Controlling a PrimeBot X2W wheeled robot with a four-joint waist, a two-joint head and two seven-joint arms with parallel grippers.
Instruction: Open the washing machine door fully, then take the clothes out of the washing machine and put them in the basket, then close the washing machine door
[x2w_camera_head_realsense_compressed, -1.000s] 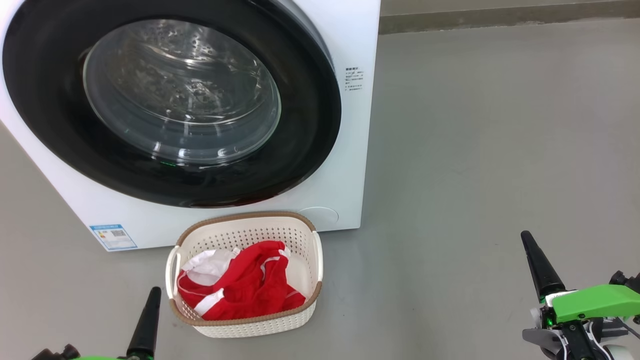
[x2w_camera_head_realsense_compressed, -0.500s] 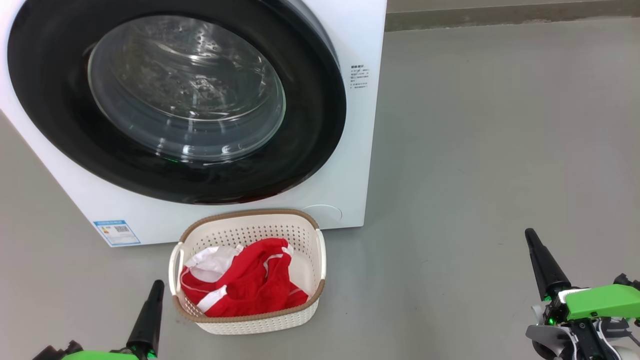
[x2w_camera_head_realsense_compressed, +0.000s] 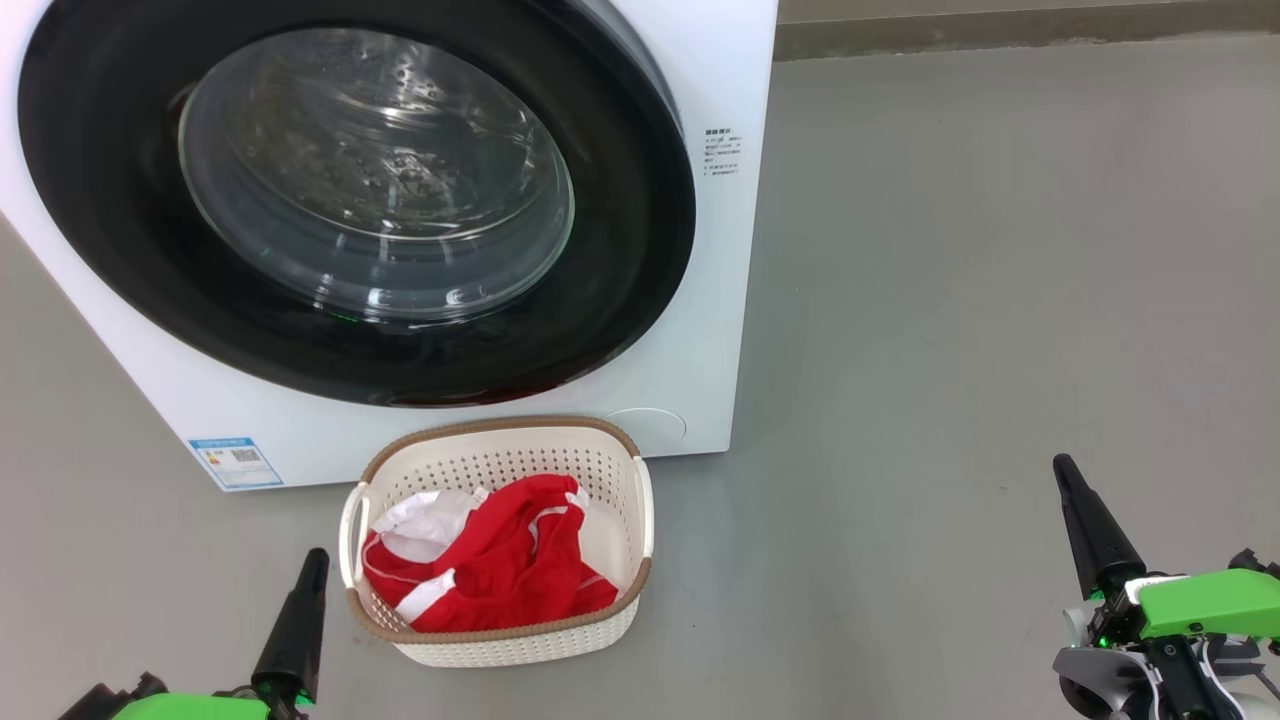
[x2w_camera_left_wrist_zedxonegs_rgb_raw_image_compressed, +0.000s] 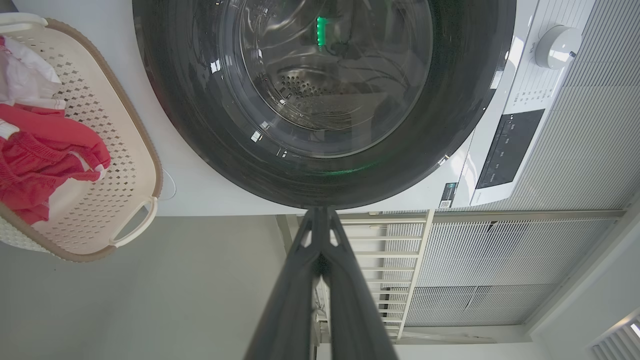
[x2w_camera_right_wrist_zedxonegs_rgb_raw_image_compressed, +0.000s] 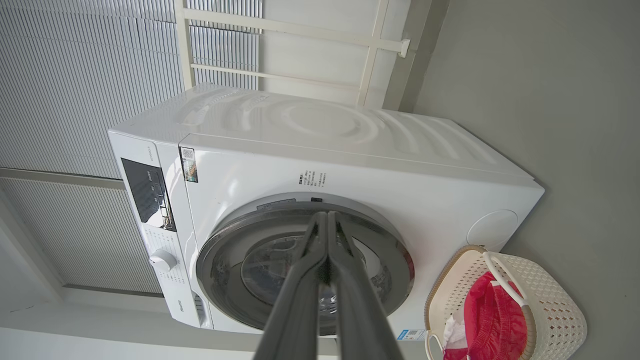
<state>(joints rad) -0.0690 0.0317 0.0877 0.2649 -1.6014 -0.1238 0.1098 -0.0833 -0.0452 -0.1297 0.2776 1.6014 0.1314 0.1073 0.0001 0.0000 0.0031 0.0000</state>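
Right wrist view: control panel (x2w_camera_right_wrist_zedxonegs_rgb_raw_image_compressed: 147, 192), dial (x2w_camera_right_wrist_zedxonegs_rgb_raw_image_compressed: 162, 260) frame left; head view: blue label (x2w_camera_head_realsense_compressed: 235, 460) lower left. Left tool (x2w_camera_head_realsense_compressed: 314, 562), right tool (x2w_camera_head_realsense_compressed: 1064, 470) closed.

washing machine (x2w_camera_head_realsense_compressed: 720, 300): top and left side cut by frame edge, upper left | washing machine door (x2w_camera_head_realsense_compressed: 620, 250): rim clipped at top edge | side print (x2w_camera_head_realsense_compressed: 721, 151) and blue label (x2w_camera_head_realsense_compressed: 236, 461): too small to read | basket (x2w_camera_head_realsense_compressed: 500, 645) floor: mostly hidden under clothes (x2w_camera_head_realsense_compressed: 500, 580) | left claw (x2w_camera_head_realsense_compressed: 315, 560): base cut off, bottom left

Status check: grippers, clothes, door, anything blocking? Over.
Left gripper and right gripper both shut, empty. Clothes in basket. Door closed. Nothing seen in the way.
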